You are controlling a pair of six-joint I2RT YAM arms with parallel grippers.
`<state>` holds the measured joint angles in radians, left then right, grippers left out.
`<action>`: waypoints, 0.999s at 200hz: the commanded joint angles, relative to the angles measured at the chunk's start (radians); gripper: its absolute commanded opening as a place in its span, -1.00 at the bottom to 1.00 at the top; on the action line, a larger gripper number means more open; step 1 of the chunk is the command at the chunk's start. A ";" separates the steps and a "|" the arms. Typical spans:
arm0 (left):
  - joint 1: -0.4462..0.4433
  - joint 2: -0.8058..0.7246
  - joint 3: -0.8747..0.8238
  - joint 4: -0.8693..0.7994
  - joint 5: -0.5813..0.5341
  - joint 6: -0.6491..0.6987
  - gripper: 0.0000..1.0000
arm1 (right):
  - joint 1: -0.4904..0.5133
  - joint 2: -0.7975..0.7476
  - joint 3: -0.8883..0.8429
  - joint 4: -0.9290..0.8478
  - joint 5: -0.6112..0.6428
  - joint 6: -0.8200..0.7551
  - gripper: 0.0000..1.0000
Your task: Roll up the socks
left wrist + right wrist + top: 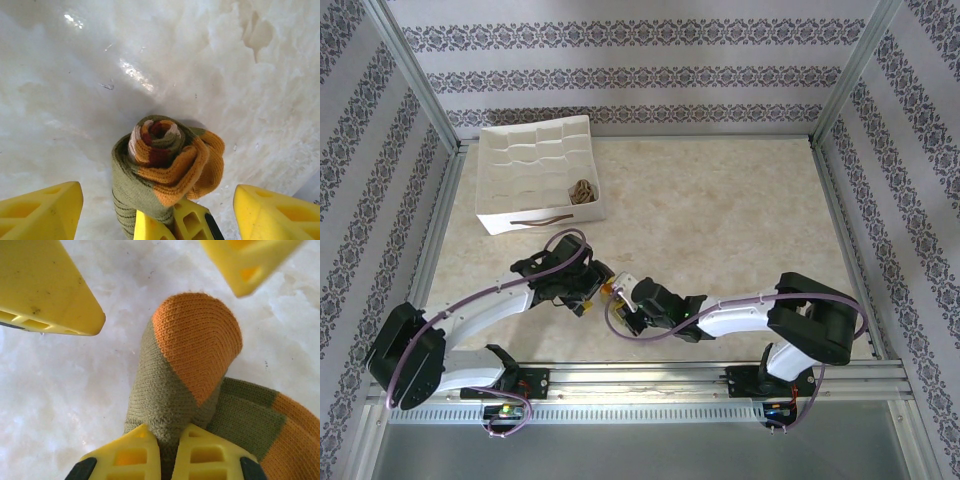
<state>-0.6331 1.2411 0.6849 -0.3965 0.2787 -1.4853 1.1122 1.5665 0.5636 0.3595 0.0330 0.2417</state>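
An olive green sock (150,165) with orange toe and heel stands rolled into a bundle on the pale table, its striped cuff coiled at the centre. My right gripper (167,432) is shut on the roll's lower end (170,390), and its yellow fingers (192,220) show under the bundle in the left wrist view. My left gripper (157,190) is open, one yellow finger on each side of the roll and clear of it. Those fingertips (60,295) hang above the orange toe (197,337). A tan-and-brown rolled sock (582,190) lies in the tray.
The white divided tray (520,160) stands at the back left, with a dark strap (542,218) along its front wall. Both arms meet near the table's front centre (605,295). Metal rails and patterned walls enclose the table.
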 commanded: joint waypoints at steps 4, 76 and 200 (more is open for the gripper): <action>0.009 -0.026 -0.022 0.034 -0.006 0.037 0.49 | -0.035 0.043 -0.130 -0.152 -0.105 0.119 -1.00; -0.022 0.077 -0.034 0.206 0.109 0.106 0.22 | -0.122 0.024 -0.278 -0.030 -0.175 0.271 -1.00; -0.109 0.395 0.023 0.295 0.211 0.167 0.16 | -0.198 0.096 -0.304 0.038 -0.230 0.362 -1.00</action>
<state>-0.6926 1.5509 0.7105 -0.1390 0.4416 -1.3613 0.9245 1.5719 0.3305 0.7277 -0.2298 0.5835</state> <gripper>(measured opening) 0.635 0.045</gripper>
